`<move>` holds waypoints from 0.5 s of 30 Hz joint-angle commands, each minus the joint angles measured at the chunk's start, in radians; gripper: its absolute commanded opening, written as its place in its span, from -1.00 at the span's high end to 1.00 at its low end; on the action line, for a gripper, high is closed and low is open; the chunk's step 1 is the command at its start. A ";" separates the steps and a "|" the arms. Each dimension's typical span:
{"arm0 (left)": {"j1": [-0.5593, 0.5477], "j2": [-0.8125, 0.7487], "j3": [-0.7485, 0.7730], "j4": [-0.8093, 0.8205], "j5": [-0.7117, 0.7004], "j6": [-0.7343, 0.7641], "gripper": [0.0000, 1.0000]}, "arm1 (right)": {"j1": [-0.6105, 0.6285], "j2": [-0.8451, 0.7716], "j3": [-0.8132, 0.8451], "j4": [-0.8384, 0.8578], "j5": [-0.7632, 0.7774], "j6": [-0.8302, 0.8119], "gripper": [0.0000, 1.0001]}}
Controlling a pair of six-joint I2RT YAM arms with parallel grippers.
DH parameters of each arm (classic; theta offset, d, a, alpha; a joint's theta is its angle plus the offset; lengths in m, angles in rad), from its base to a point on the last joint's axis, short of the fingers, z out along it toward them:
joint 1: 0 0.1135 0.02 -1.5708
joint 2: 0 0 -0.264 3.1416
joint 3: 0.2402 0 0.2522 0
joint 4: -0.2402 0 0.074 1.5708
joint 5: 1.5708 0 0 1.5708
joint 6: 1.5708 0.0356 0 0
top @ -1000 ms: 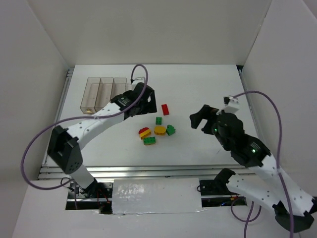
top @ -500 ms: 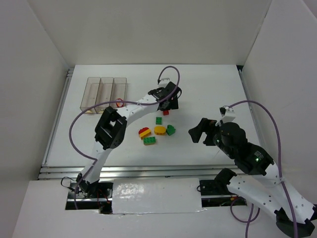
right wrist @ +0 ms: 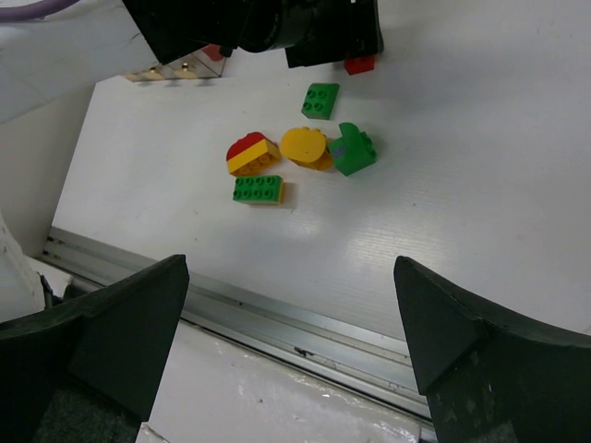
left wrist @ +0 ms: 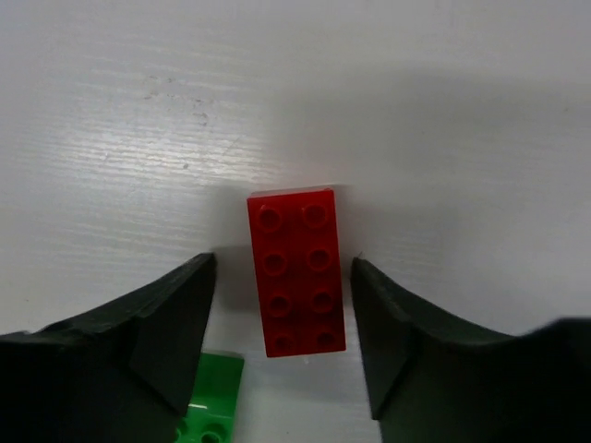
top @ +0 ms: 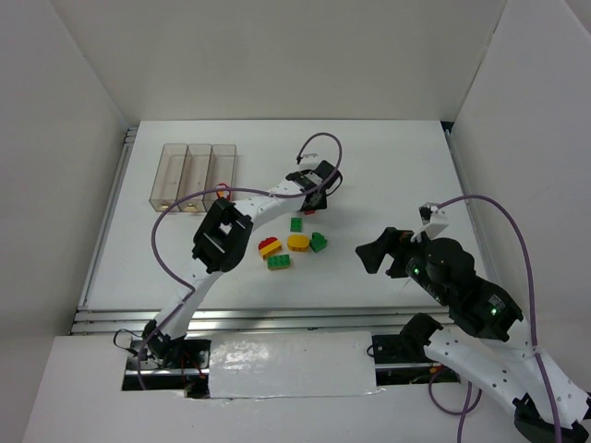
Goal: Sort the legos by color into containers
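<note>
Containers [top: 194, 171] at far left. L gripper [left wrist: 282, 277] is released, jaws wide; red lego [left wrist: 295, 272] lies flat between them, w/ a small gap each side. Other legos [top: 297, 242] near it. R gripper [right wrist: 291, 277] released, empty, right of them.

White table [top: 388, 166]: legos [top: 297, 242], containers [top: 196, 171]

Left hand [top: 312, 197] poised over bricks at mid-worktop [top: 397, 175].
A sliver of red brick [top: 309, 211] shows at its tip. Other legos [top: 297, 242] cluster just nearer the front edge, clear containers [top: 194, 173] stand toward the far-left corner, and the right hand [top: 377, 255] hovers well apart.
</note>
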 commanded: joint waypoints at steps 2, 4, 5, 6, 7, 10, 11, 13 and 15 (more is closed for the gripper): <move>0.000 0.016 -0.014 0.016 -0.009 -0.021 -0.11 | 0.001 -0.010 0.030 -0.017 0.029 -0.024 -0.99; -0.002 -0.020 -0.052 0.047 -0.010 -0.010 0.32 | 0.001 -0.013 0.027 -0.014 0.029 -0.024 -0.99; -0.002 -0.036 -0.063 0.082 -0.010 -0.001 0.62 | 0.001 -0.013 0.026 -0.014 0.029 -0.024 -0.99; 0.000 -0.051 -0.069 0.099 -0.009 0.011 0.74 | 0.002 -0.009 0.023 -0.011 0.029 -0.025 -0.99; -0.002 -0.080 -0.069 0.111 -0.019 0.039 0.92 | 0.001 -0.007 0.018 -0.008 0.029 -0.025 -0.99; 0.003 -0.143 -0.033 0.119 -0.085 0.102 1.00 | 0.002 0.006 0.012 -0.003 0.019 -0.028 -0.99; 0.012 -0.166 -0.034 0.128 -0.094 0.132 1.00 | 0.001 0.014 0.010 -0.002 0.014 -0.031 -0.99; 0.035 -0.259 -0.087 0.191 -0.082 0.241 1.00 | 0.001 0.017 0.003 0.008 -0.003 -0.033 -0.99; 0.087 -0.339 -0.160 0.252 -0.055 0.315 1.00 | 0.002 0.023 -0.005 0.020 -0.015 -0.039 -0.99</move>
